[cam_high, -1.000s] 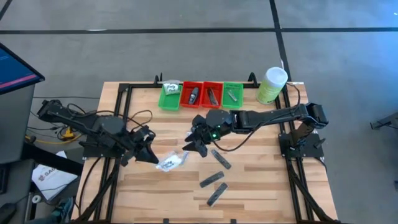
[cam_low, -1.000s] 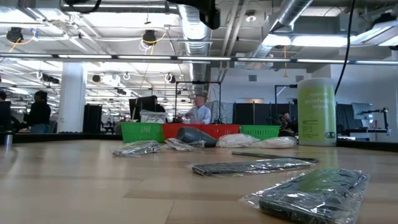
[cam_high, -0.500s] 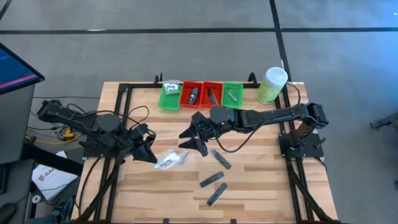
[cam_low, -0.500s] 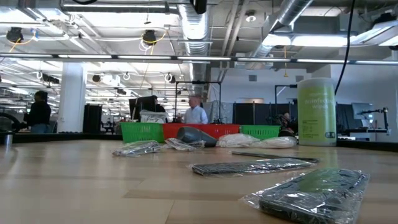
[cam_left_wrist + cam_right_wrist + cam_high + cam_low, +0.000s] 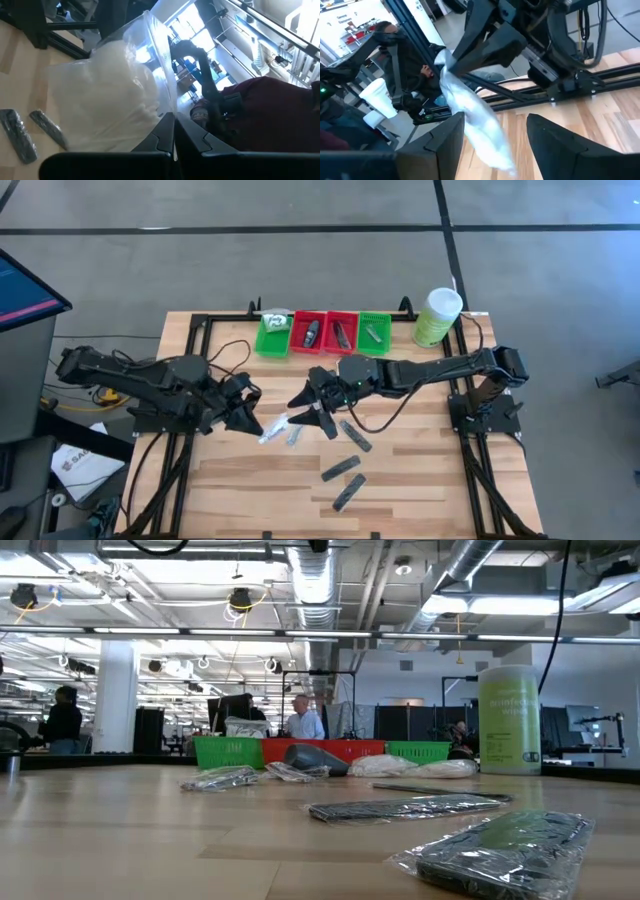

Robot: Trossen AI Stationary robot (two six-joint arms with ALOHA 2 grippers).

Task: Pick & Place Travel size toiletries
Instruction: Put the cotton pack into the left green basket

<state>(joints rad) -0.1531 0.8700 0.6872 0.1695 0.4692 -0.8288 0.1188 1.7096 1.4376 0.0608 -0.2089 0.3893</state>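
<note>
We saw the left hand (image 5: 252,423) pinched fully shut on a white soft packet (image 5: 272,428), which hung clear of the desk (image 5: 420,480); in the left wrist view that packet (image 5: 107,95) filled about a third of the picture, left of centre, just ahead of the closed fingers (image 5: 162,137). The right hand (image 5: 305,408) faced it, its fingers (image 5: 447,145) spread wide to either side of the packet's free end (image 5: 475,120); we could not tell whether they touched it.

Below the right hand a small silvery tube (image 5: 294,436) lay on the wooden desk, just beside the hanging packet. Three dark grey flat bars in clear wrap lay farther out from that hand, toward the desk's near edge: one (image 5: 355,437) close by, two more (image 5: 340,469) and (image 5: 348,491) beyond it. Behind the two hands, along the desk's far edge, stood a row of small trays, green (image 5: 271,338), red (image 5: 310,333), red (image 5: 342,333) and green (image 5: 374,330), each holding small items, and beside them a pale green canister (image 5: 436,317) with a white lid.

In the low view an open hall with ceiling pipes stretched behind the desk, and people (image 5: 300,723) stood in it.
</note>
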